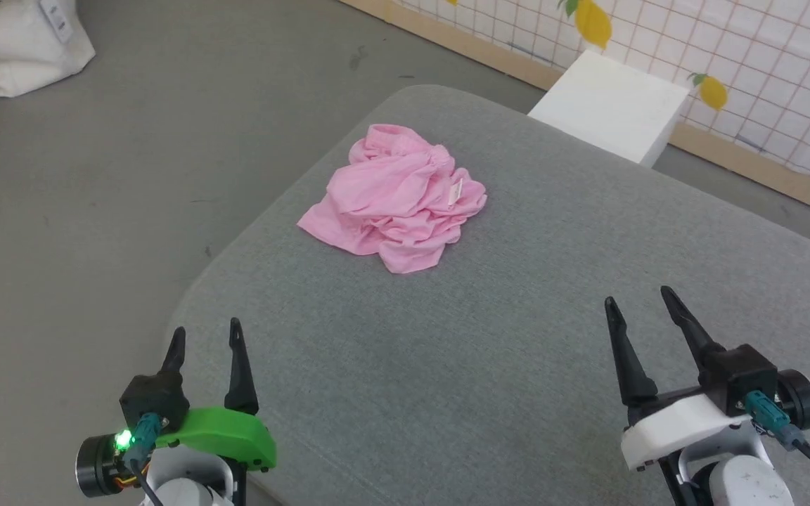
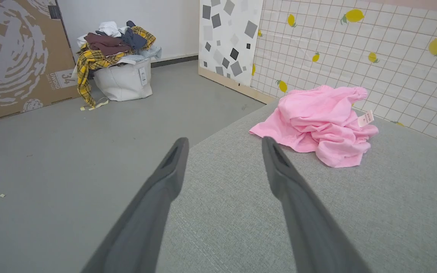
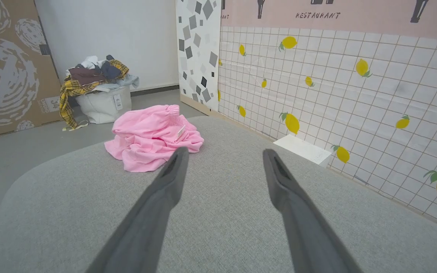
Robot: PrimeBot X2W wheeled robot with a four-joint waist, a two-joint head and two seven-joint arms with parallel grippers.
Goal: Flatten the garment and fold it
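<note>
Both grippers sit closest to the head camera, fingers pointing up the view. The left gripper (image 1: pixel 207 325) hangs at the near left edge of the grey upholstered cushion (image 1: pixel 517 365), and the right gripper (image 1: pixel 638 294) hangs over its near right part. Each stands with its two dark fingers spread wide and nothing between them – neither touches any cloth.

Well apart from both, toward the far left of the cushion, lies the pink shorts (image 1: pixel 394 197), bunched in a rumpled heap rather than spread out. A small white label (image 1: pixel 455 191) shows on the right side of the heap. The gathered waistband (image 1: pixel 440 158) is turned up along the far side, and one flatter hem corner (image 1: pixel 304 225) pokes out toward the cushion's left edge.

The fabric looks thin, light and limp (probably cotton), so it should lift with almost no effort but sag, fold over itself and drag wrinkles along. It seems neither slippery nor fragile. A pinch on a single loose layer would likely raise only that layer and leave the heap tangled.

The waistband looks like the better hold – its elastic ruffle is thicker and easy to find. One gripper at each end of it would let the legs fall free, ready to be laid flat.
</note>
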